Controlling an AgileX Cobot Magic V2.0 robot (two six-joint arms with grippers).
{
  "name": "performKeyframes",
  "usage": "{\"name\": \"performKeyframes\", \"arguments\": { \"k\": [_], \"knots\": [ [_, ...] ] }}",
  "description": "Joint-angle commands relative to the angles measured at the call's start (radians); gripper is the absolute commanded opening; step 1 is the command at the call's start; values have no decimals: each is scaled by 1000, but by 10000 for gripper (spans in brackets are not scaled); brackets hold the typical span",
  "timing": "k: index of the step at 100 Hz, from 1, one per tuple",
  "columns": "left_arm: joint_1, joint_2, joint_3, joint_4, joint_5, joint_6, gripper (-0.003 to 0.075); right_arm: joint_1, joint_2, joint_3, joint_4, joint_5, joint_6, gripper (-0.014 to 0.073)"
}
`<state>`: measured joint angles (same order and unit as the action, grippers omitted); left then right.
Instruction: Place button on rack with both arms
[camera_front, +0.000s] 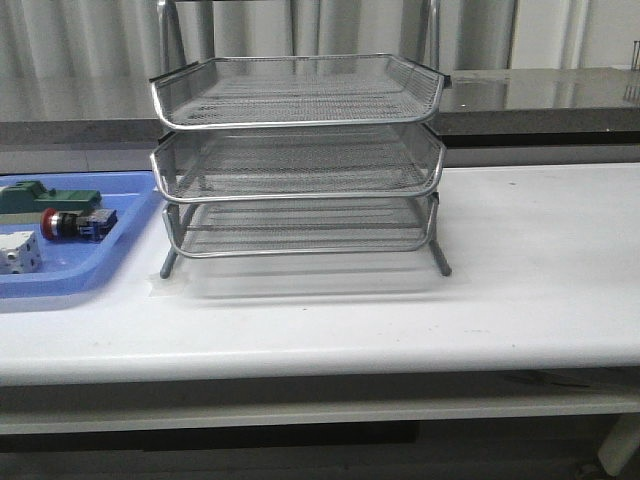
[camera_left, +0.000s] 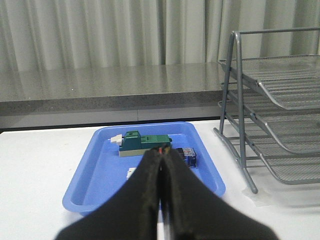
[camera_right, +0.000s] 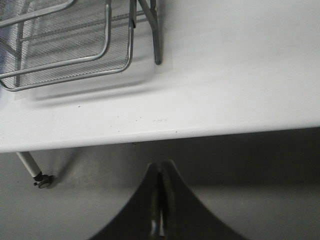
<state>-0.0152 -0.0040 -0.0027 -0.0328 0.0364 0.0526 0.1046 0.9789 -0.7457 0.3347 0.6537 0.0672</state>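
1. Front view: the task looks unstarted. The button (camera_front: 77, 223) lies on its side in the blue tray (camera_front: 70, 275) on the table's left end, red cap pointing left, well apart from the rack (camera_front: 298, 160). All three rack tiers appear bare. Neither arm shows here. Count: one rack of three tiers, one tray, one button, one green block (camera_front: 45, 196) behind the button, one white cube (camera_front: 18, 251) in front of it.

2. Left wrist view: the left gripper (camera_left: 163, 159) has its fingers pressed together with nothing between them, and it points toward the tray. The button (camera_left: 186, 155) is mostly hidden behind the fingertips; only its blue end and a sliver of red show. It sits just beside the green block (camera_left: 142, 142), with the rack (camera_left: 272, 107) off to the side. Count: one tray (camera_left: 107, 170), one block, one button, one rack.

3. Right wrist view: the right gripper (camera_right: 161, 172) is also closed and empty, hanging off the table's front edge (camera_right: 165, 131). Only a corner of the rack (camera_right: 90, 45) and one leg show; no button here.

4. Judgement: everything is left, namely opening, grasping the button, carrying it to the rack, likely with a handover between arms.
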Motion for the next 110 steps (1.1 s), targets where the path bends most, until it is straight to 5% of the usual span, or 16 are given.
{"name": "performKeyframes", "arguments": {
  "k": [1,25,56,85,110],
  "knots": [
    [2,-32,55,-2,-88,-11,-21,-5,36,-36,72,-76,-2,-57],
    [2,-32,55,-2,-88,-11,-21,-5,104,-36,146,-102,-19,-6],
    [2,-32,55,-2,-88,-11,-21,-5,114,-36,236,-166,-21,381],
    [2,-32,55,-2,-88,-11,-21,-2,162,-36,355,-265,-73,381],
    [2,-32,55,-2,-88,-11,-21,-2,306,-36,693,-265,-352,381]
  ]
}}
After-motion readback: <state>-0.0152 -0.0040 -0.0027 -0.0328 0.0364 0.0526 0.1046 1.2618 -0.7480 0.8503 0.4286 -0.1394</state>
